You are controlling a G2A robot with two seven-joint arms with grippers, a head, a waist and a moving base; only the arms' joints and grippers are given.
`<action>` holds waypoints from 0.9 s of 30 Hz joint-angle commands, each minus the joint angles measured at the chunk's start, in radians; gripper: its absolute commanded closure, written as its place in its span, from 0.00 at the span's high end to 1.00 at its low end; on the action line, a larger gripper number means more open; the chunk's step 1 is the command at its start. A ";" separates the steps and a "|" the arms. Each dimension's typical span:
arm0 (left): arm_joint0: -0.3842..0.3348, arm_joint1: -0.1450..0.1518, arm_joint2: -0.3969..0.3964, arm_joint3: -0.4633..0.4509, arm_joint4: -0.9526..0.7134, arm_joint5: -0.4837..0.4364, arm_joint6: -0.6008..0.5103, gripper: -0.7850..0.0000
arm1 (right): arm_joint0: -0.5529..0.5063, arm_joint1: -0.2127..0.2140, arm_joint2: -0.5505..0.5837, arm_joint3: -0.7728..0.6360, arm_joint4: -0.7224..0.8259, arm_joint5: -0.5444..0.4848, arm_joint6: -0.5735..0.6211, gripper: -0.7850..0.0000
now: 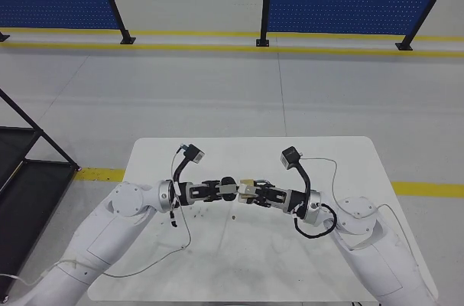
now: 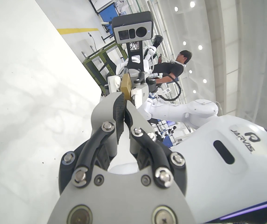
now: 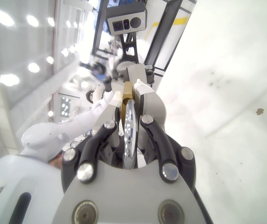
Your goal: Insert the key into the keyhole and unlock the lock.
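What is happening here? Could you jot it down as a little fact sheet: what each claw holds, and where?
Right gripper: shut on a brass padlock with a shiny steel shackle; the shackle runs back between its fingers.
Left gripper: shut, tips right at the padlock's body; no key can be made out between its pads.
Place: both grippers meet over the middle of the white rectangular table.
Unlocked: cannot tell.
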 commanded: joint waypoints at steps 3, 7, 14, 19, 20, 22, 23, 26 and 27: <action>0.011 -0.002 -0.009 -0.011 0.031 -0.036 0.020 0.00 | 0.000 0.000 0.000 0.000 0.000 0.000 0.000 0.00; 0.023 -0.003 -0.019 -0.024 0.048 -0.067 0.034 0.00 | 0.000 0.000 0.000 0.000 0.000 0.000 0.000 0.00; 0.036 -0.006 -0.033 -0.034 0.076 -0.105 0.053 0.00 | 0.000 0.000 0.000 0.000 0.000 0.000 0.000 0.00; 0.044 -0.007 -0.045 -0.039 0.105 -0.127 0.066 0.00 | 0.000 0.000 0.000 0.000 0.000 0.000 0.000 0.00; 0.046 -0.008 -0.046 -0.040 0.109 -0.130 0.068 0.00 | 0.000 0.000 0.000 0.000 0.000 0.000 0.000 0.00; 0.048 -0.008 -0.051 -0.043 0.129 -0.139 0.076 0.00 | 0.000 0.000 0.000 0.000 0.000 0.000 0.000 0.00; 0.050 -0.008 -0.053 -0.044 0.136 -0.144 0.081 0.00 | 0.000 0.000 0.000 0.000 0.000 0.000 0.000 0.00; 0.055 -0.010 -0.056 -0.046 0.153 -0.156 0.091 0.00 | 0.000 0.000 0.000 0.000 0.000 0.000 0.000 0.00; 0.056 -0.010 -0.058 -0.047 0.161 -0.160 0.093 0.00 | 0.000 0.000 0.000 0.000 0.000 0.000 0.000 0.00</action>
